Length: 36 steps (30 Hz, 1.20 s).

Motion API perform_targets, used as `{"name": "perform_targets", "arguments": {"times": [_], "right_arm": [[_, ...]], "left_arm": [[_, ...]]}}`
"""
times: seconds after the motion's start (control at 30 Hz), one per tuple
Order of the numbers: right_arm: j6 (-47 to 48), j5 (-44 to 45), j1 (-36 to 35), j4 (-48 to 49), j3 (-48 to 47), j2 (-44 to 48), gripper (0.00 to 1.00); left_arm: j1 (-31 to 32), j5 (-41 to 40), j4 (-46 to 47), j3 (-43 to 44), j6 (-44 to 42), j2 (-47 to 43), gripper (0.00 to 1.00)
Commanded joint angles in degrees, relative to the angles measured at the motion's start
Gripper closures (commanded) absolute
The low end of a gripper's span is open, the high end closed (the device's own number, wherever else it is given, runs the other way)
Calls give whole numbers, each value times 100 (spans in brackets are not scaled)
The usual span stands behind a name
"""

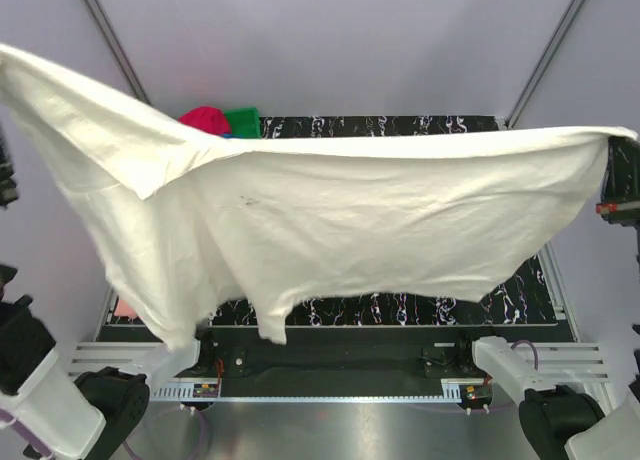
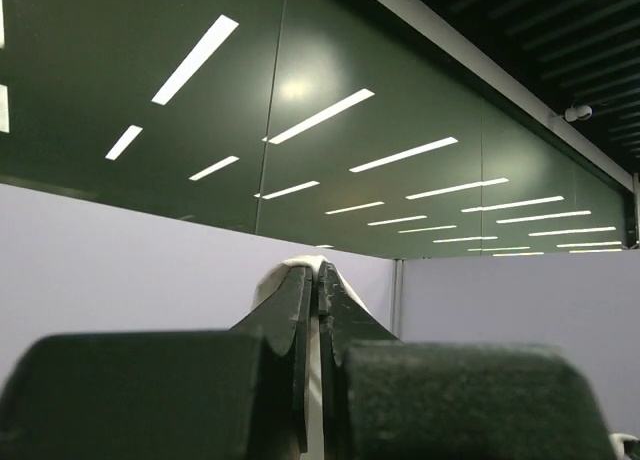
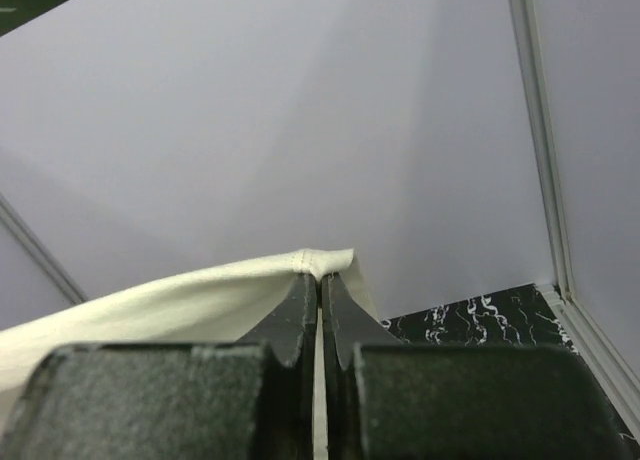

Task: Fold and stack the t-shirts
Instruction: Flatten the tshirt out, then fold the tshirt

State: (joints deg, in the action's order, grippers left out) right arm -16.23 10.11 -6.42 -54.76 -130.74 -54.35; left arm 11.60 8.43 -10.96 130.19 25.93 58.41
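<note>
A large cream t-shirt hangs spread wide in the air above the table, stretched between my two grippers. My left gripper is shut on one cream corner, high at the far left. My right gripper is shut on the hemmed opposite corner; it shows at the right edge of the top view. A magenta-red shirt lies bunched at the back left, with a sliver of blue cloth beside it. A bit of salmon-pink cloth peeks out at the left, below the hanging shirt.
A green object sits next to the magenta-red shirt at the back. The black marbled table top is mostly hidden behind the hanging shirt. Pale walls enclose the back and sides. The arm bases stand at the near edge.
</note>
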Motion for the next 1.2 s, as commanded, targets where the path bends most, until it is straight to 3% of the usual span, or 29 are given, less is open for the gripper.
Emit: {"name": "perform_targets", "arguments": {"times": [0.0, 0.13, 0.27, 0.4, 0.57, 0.7, 0.93, 1.17], "right_arm": [[93, 649, 26, 271, 836, -235, 100], [225, 1466, 26, 1563, 3380, -85, 100], [24, 2177, 26, 2625, 4888, -532, 100], [-12, 2346, 218, 3709, 6102, -1173, 100], [41, 2031, 1018, 4525, 6579, -2420, 100], [-161, 1644, 1827, 4728, 6429, -3335, 100], [93, 792, 2250, 4369, 5613, -4619, 100], [120, 729, 2329, 4263, 5445, -4796, 100]], "left_arm": [[-35, 97, 541, -623, 61, 758, 100], [-35, 624, 1077, -1539, 280, 1548, 100], [27, 1353, 1841, -2067, 360, 3048, 100], [124, 1776, 2466, -2454, 359, 4544, 100], [159, 2207, 2871, -1763, 658, 7063, 100], [203, 2216, 2873, -964, 931, 8237, 100], [299, 2137, 2880, -592, 1194, 8529, 100], [361, 2181, 2441, -196, 1045, 8406, 100]]}}
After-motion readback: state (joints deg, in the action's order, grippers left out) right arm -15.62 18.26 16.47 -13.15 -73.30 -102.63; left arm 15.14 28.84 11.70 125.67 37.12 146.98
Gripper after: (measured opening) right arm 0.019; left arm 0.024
